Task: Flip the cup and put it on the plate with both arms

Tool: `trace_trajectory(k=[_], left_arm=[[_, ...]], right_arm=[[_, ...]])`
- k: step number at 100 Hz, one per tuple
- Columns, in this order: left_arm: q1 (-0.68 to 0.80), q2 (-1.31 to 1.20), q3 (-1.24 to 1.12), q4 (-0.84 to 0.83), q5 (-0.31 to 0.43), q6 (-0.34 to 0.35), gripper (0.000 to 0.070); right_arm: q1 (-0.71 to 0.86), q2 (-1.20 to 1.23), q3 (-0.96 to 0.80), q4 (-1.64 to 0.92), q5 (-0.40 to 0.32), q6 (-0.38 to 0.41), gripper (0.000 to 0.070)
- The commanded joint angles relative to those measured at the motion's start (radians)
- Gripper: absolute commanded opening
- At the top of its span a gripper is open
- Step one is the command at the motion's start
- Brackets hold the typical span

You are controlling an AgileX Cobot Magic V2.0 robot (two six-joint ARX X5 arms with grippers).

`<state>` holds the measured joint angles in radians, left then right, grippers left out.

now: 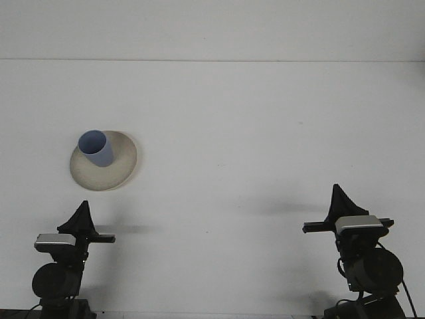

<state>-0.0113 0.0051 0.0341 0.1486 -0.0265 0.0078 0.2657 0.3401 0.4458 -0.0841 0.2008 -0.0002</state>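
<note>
A broad, matte white table (252, 133) fills the front view, smooth and flat, meeting a pale wall at the far edge. Ahead of the left pincer (83, 214) and a little to its right lies a round, shallow plate (119, 169), cream with a dull, slightly speckled surface. On the plate's far-left part stands a blue cup (96, 149), a smooth tapered cylinder, mouth up, leaning slightly with the view. The left pincer, a dark pointed wedge over a black rounded wrist, shows its tips pressed together, holding nothing. The right pincer (340, 199), well to the right of the plate, is likewise closed to a point and empty.
</note>
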Motion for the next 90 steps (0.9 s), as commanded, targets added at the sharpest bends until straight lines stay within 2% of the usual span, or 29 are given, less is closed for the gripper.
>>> trace_trajectory(k=[1,15,26,34,52,90], left_arm=[[-0.001,-0.001,-0.02,0.01,0.0,-0.009,0.0013],[-0.001,-0.001,-0.02,0.01,0.0,-0.009,0.0013],[-0.001,-0.001,-0.02,0.01,0.0,-0.009,0.0013],[-0.001,-0.001,-0.02,0.01,0.0,-0.009,0.0013],[-0.001,-0.001,-0.02,0.011,0.0,-0.009,0.0013],[-0.001,-0.001,-0.02,0.011,0.0,-0.009,0.0013]], right_arm=[[-0.052,-0.032,-0.029,0.01,-0.035,-0.125,0.0],[-0.199,-0.145,-0.15,0.01,-0.15,-0.233,0.0],[-0.284,-0.253,-0.262,0.012,-0.206,-0.306,0.0],[-0.321,-0.32,-0.335,0.02,-0.209,-0.336,0.0],[-0.35,-0.339,-0.434,0.052,-0.209,-0.34,0.0],[-0.348,-0.339,-0.433,0.098,-0.209,-0.337,0.0]])
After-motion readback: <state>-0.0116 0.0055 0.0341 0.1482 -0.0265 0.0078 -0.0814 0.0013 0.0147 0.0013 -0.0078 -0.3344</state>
